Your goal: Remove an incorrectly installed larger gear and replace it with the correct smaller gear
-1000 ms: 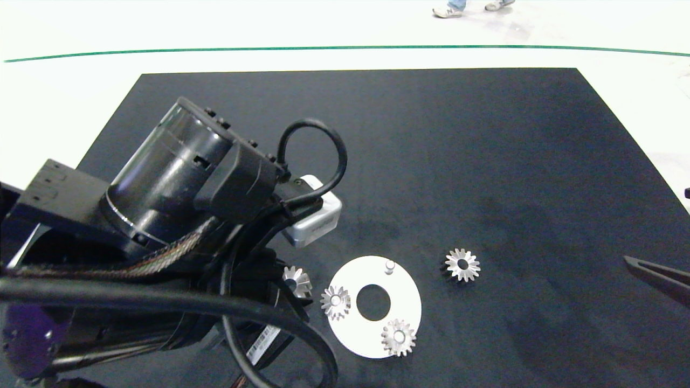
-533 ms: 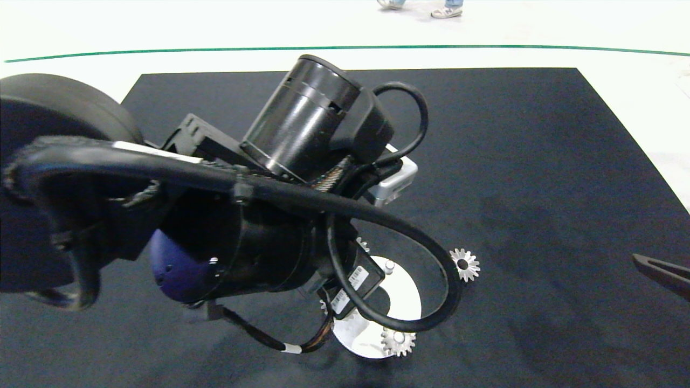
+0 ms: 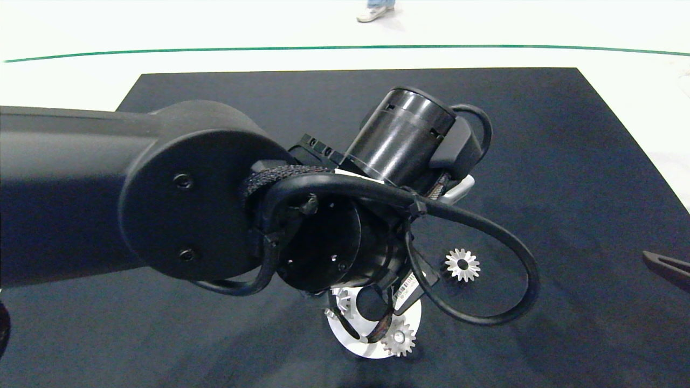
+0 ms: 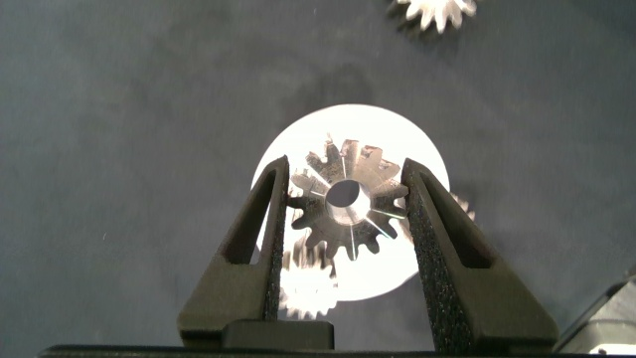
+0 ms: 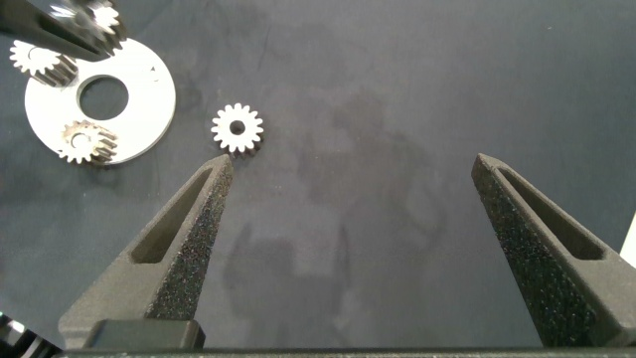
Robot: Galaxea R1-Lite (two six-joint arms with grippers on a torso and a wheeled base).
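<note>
My left gripper [image 4: 345, 171] is shut on the smaller gear [image 4: 346, 199], a silver bevel gear. It holds the gear by the teeth just above the white disc [image 4: 343, 117]. Two more small gears sit on the disc [image 3: 360, 345], one at its front [image 3: 399, 338] and one at its left [image 3: 341, 305], half hidden by the left wrist. The larger gear [image 3: 462, 265] lies flat on the black mat just right of the disc, also seen from the right wrist as the larger gear [image 5: 237, 127]. My right gripper [image 5: 351, 164] hangs open and empty over the mat, to the right of that gear.
The black mat [image 3: 539, 161] covers the table, with white floor and a green line beyond it. The bulky left arm [image 3: 188, 194] blocks the mat's left and middle. A person's shoe [image 3: 374, 12] shows at the far edge.
The left arm has swung right from beside the disc to over it, carrying the gear that lay left of the disc. The right fingertip drew back slightly to the right.
</note>
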